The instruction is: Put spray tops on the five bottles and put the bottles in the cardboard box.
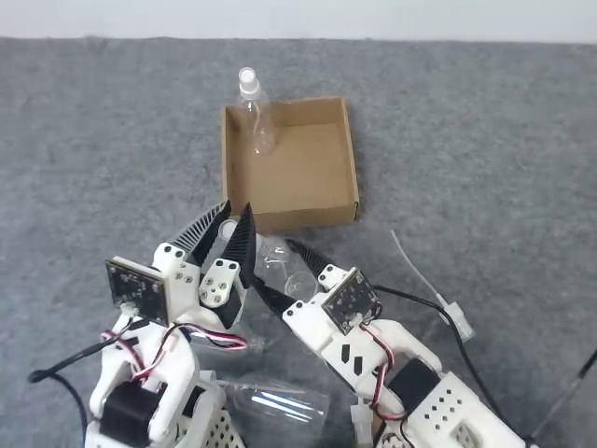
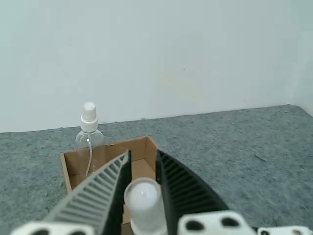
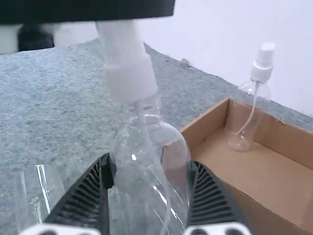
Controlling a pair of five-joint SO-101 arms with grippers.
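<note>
My left gripper [image 1: 235, 209] [image 2: 143, 155] is shut on a white spray top [image 2: 143, 198] [image 3: 124, 63] just in front of the cardboard box [image 1: 345, 168] [image 2: 66, 164] [image 3: 293, 139]. The top sits on the neck of a clear bottle [image 1: 278, 261] [image 3: 146, 166], its tube running down inside. My right gripper [image 1: 272, 264] [image 3: 149, 164] is shut on that bottle's body. One capped bottle [image 1: 254, 112] [image 2: 89, 132] [image 3: 252, 107] leans in the box's far left corner.
A loose spray top [image 1: 457, 322] with its thin tube lies on the grey carpet to the right. An uncapped clear bottle [image 1: 280, 403] [image 3: 36, 191] lies between the two arm bases. A black cable [image 1: 466, 359] trails at the right.
</note>
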